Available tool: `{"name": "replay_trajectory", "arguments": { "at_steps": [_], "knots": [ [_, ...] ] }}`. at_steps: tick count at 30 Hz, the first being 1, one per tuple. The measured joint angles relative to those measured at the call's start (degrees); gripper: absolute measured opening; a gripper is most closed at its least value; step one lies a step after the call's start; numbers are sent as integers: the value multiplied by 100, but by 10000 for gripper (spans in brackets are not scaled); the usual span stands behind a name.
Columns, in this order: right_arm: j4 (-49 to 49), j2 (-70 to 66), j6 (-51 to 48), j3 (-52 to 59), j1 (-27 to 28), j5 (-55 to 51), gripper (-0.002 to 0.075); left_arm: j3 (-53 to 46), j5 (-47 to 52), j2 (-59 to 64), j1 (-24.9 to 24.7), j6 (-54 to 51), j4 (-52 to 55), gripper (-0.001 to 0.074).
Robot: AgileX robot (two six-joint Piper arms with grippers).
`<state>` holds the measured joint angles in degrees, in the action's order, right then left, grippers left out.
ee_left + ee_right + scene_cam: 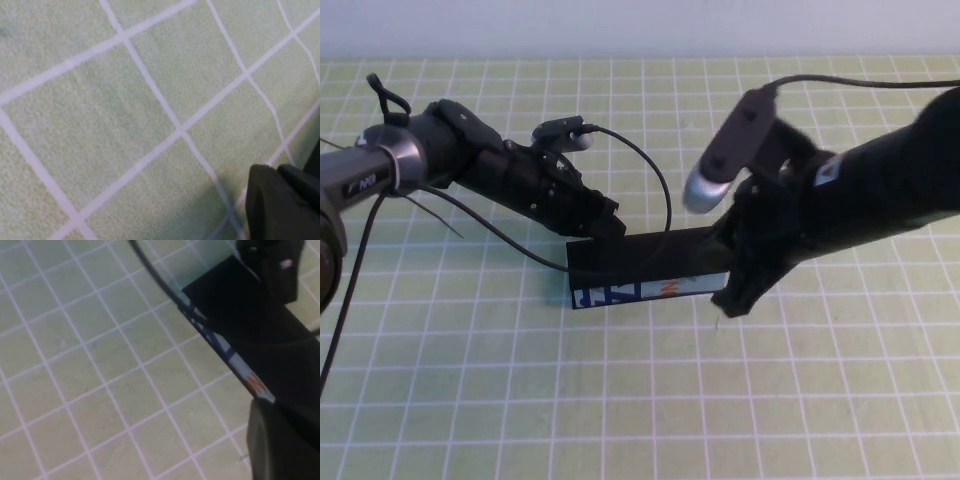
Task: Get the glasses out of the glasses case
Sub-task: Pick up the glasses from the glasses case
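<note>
The glasses case (645,262) lies lid down in the middle of the mat, black on top, with its light blue printed long side (620,292) facing me. The glasses are hidden. My left gripper (607,222) rests shut at the case's back left corner; the left wrist view shows only its dark fingertips (277,202) together over the mat. My right gripper (733,296) is shut at the case's right end, well above it. The right wrist view shows the case (225,300) running away from that gripper's dark finger (280,440).
A green mat with a white grid (520,400) covers the table. A black cable (665,200) loops from the left wrist camera down across the case's top. The right wrist camera (730,150) hangs above the case's right half.
</note>
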<state>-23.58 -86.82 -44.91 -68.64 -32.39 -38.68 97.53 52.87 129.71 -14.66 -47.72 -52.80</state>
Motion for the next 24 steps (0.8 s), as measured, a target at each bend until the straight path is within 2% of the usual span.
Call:
{"name": "replay_trajectory", "arguments": {
  "at_steps": [4, 11, 15, 24],
  "knots": [
    [254, -632, -781, -252, -304, 91, 6, 0, 13, 0, 0, 13, 0, -4],
    [489, -1414, -1990, -413, -353, 447, 162, 0, 13, 0, 0, 26, 0, -4],
    [494, -1606, -2382, -423, -353, 733, 219, 0, 13, 0, 0, 49, 0, -4],
    [499, -1906, -2815, -423, -355, 1355, 246, 0, 25, 0, 0, 132, 0, -4]
  ]
}}
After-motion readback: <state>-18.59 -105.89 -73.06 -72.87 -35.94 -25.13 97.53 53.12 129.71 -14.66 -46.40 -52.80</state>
